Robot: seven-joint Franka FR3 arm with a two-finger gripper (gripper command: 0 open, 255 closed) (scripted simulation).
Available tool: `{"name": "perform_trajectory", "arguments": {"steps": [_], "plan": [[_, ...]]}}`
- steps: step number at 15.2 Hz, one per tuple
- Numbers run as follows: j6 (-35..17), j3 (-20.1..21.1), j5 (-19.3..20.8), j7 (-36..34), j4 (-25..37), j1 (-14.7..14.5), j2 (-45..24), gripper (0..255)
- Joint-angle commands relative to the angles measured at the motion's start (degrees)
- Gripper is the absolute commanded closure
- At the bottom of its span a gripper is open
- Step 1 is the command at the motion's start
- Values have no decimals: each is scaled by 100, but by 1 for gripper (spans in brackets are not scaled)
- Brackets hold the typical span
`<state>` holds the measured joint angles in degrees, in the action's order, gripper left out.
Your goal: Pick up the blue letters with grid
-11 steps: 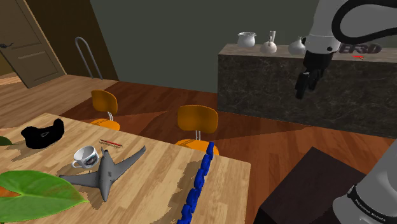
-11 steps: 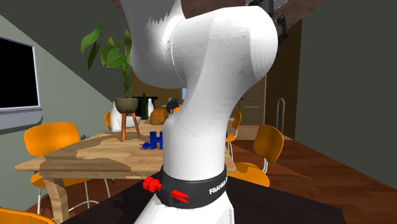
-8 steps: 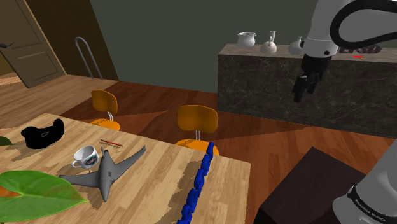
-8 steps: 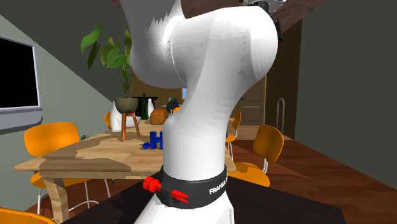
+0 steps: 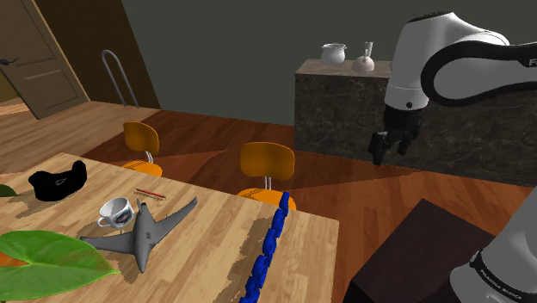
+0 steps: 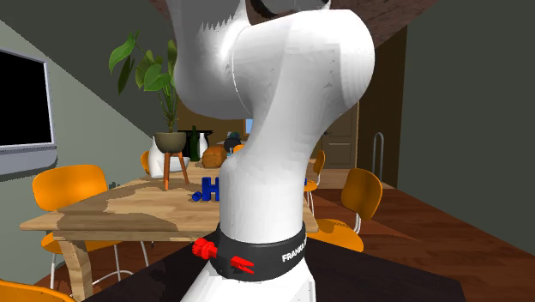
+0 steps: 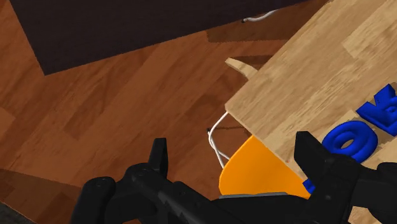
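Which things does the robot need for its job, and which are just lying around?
Needed: blue letters, open gripper.
Lying about: grey toy plane, cup, red pencil, black object, green leaf.

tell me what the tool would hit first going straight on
Likely the orange chair seat at the edge of the table, seen between the fingers of the open tool; depth is unclear, so it might pass it and reach the wood floor.

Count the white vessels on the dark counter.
2: a jug nearer the shoulder view's left, and a flask just right of it. The arm covers part of the counter top, so more may be hidden.
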<state>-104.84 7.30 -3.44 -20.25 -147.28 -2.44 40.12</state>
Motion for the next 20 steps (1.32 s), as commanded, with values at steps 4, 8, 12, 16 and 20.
{"name": "perform_trajectory", "arguments": {"steps": [4,8,12,16,20], "plan": [[-657,635,-482,-1129,-131,-117,-543,0],[-1213,1137,-762,-2005,-37,-156,-1180,0],[-1777,1620,-878,-2905,211,-128,-1966,0],[-2311,2050,-751,-3874,601,-53,-2873,0],[-2764,2344,-331,-4948,1122,-18,-3878,0]]}}
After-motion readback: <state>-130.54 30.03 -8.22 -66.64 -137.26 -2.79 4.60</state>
